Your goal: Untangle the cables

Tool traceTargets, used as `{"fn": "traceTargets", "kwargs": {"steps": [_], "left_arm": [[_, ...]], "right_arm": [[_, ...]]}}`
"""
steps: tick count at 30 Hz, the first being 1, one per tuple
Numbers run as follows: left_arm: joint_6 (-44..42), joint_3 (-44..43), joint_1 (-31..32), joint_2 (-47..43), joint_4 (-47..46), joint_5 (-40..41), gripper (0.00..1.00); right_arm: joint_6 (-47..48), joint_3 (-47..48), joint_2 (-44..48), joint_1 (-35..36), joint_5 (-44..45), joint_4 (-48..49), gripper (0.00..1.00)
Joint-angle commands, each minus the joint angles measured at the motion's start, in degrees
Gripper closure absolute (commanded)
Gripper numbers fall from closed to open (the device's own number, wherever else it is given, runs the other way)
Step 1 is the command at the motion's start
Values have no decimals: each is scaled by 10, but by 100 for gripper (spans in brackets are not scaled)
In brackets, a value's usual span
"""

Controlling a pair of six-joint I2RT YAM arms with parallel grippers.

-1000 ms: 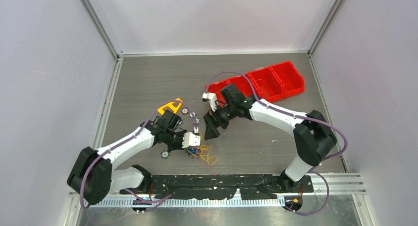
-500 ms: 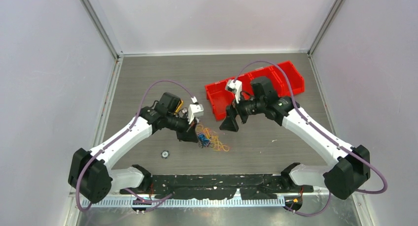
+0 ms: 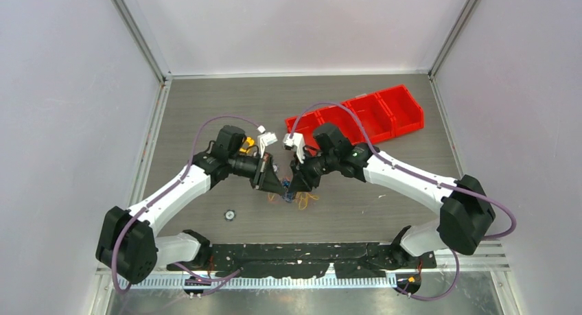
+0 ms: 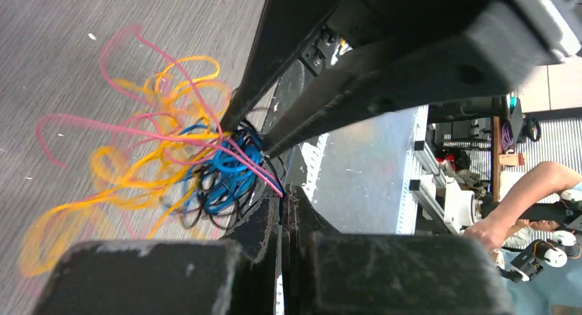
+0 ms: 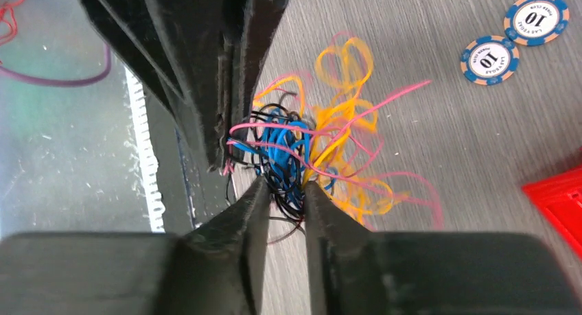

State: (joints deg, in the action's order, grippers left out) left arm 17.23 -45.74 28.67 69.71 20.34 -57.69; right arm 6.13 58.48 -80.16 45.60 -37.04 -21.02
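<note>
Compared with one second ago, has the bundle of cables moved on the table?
Yes. The cables went away from the arm bases and rightward, toward the red bins, farther from the small disc, which stayed in place.

Two pincers (image 4: 281, 206) (image 5: 285, 191), one tangle of cables (image 5: 278, 147) (many-coloured), four red bins (image 3: 374, 112).

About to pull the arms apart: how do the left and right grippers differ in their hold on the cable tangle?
The left gripper is shut; the right gripper shows a gap between its jaws. The left gripper pinches a pink strand of the cables; the right gripper straddles black ones, not visibly clamped. Both tips sit at the tangle's blue-black core.
</note>
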Motion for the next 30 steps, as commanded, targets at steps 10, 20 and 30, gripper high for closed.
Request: {"fn": "traceTargets", "kwargs": {"steps": [10, 20, 30], "left_arm": [[-145, -21, -103, -114, 182, -34, 100], [-181, 11, -64, -171, 85, 68, 33], [-65, -4, 83, -96, -107, 194, 23]], "right_arm": [[47, -67, 53, -69, 75, -38, 95], [1, -54, 106, -112, -125, -12, 95], [-35, -8, 94, -69, -188, 4, 94]]}}
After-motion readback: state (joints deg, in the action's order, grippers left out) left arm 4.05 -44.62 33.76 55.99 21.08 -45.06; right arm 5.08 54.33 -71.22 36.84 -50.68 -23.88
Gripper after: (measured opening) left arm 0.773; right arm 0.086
